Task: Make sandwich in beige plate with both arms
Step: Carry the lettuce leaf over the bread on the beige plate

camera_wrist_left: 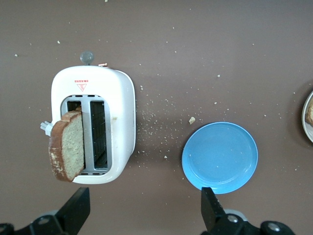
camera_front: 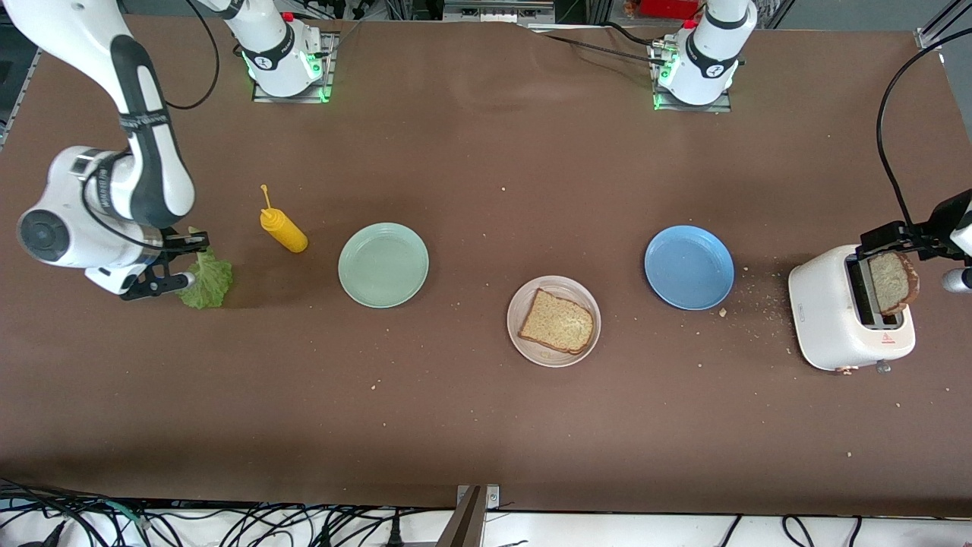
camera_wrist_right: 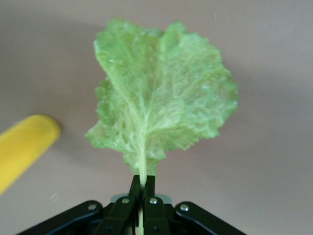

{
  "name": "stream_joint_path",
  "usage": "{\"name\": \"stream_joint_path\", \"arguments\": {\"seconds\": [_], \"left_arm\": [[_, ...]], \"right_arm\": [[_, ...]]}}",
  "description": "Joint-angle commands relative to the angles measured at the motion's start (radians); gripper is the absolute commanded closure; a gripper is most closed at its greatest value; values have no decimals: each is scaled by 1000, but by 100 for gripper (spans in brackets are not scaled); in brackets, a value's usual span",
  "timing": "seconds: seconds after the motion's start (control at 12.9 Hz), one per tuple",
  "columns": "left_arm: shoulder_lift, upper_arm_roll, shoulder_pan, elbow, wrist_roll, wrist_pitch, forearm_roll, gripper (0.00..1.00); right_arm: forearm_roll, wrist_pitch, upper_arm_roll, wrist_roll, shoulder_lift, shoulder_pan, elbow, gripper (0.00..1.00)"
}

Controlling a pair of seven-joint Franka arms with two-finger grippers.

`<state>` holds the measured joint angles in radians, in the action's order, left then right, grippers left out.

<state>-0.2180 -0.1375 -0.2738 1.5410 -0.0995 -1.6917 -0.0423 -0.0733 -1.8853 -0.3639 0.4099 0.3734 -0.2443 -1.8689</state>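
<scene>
My right gripper (camera_front: pixel 184 262) (camera_wrist_right: pixel 142 188) is shut on the stem of a crinkled green lettuce leaf (camera_front: pixel 206 281) (camera_wrist_right: pixel 161 93), low over the table at the right arm's end. One speckled bread slice (camera_front: pixel 557 321) lies flat on the beige plate (camera_front: pixel 577 292) (camera_wrist_left: pixel 309 117) in the middle. A second slice (camera_front: pixel 894 282) (camera_wrist_left: pixel 67 145) stands up out of a slot of the white toaster (camera_front: pixel 850 319) (camera_wrist_left: pixel 120 122). High over that toaster, my left gripper (camera_front: pixel 900 237) (camera_wrist_left: pixel 144 213) is open and holds nothing.
A yellow squeeze bottle (camera_front: pixel 283 228) (camera_wrist_right: pixel 24 147) lies beside the lettuce. A mint-green plate (camera_front: pixel 383 265) sits between the bottle and the beige plate. A blue plate (camera_front: pixel 689 267) (camera_wrist_left: pixel 220 156) sits between the beige plate and the toaster, with crumbs scattered around.
</scene>
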Motion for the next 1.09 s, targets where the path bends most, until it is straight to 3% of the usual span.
{"name": "stream_joint_path", "arguments": {"seconds": [0.0, 0.16, 0.31, 0.47, 0.7, 1.01], "left_arm": [[-17, -2, -18, -30, -17, 9, 2, 0], [-26, -2, -30, -24, -17, 3, 2, 0], [-26, -2, -51, 2, -19, -46, -1, 0], [-38, -2, -65, 4, -54, -109, -88, 0], [-63, -4, -96, 34, -101, -219, -111, 1], [-81, -8, -195, 135, -203, -351, -38, 4]], "right_arm": [[0, 235, 6, -28, -1, -29, 221, 100], [-51, 354, 6, -110, 1, -82, 348, 100], [-207, 449, 6, -279, -2, -124, 413, 100], [-290, 482, 8, -450, -2, -189, 474, 100], [-324, 437, 6, -717, 1, -341, 536, 100], [-344, 231, 6, -1124, 15, -570, 544, 100]]}}
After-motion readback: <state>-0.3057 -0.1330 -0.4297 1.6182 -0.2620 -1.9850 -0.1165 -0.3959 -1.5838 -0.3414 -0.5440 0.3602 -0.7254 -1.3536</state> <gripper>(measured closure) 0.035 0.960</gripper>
